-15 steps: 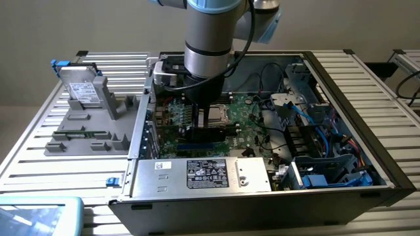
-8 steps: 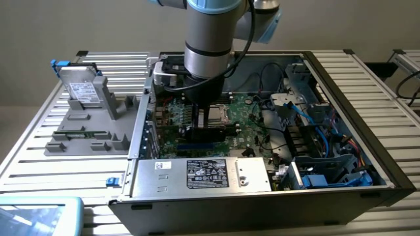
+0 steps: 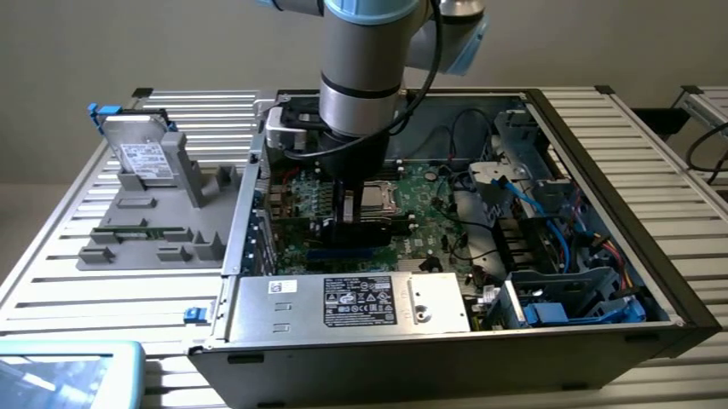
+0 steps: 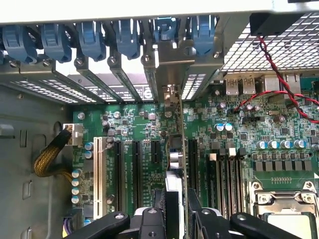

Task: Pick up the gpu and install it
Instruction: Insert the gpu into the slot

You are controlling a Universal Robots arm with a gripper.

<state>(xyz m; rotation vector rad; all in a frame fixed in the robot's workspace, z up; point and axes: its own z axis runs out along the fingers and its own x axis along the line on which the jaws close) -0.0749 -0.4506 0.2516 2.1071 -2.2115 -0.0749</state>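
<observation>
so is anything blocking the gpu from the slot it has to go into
Nothing visible does. The gripper holds the gpu edge-on right over the expansion slots of the motherboard, and no cable crosses the slots beside it. The yellow cable bundle and the red and black wires lie well off to either side.

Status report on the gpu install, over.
Tool shut on the gpu. Card upright, edge-on, in line with a motherboard slot. Red-black wires lie off to one side, apart from it.
</observation>
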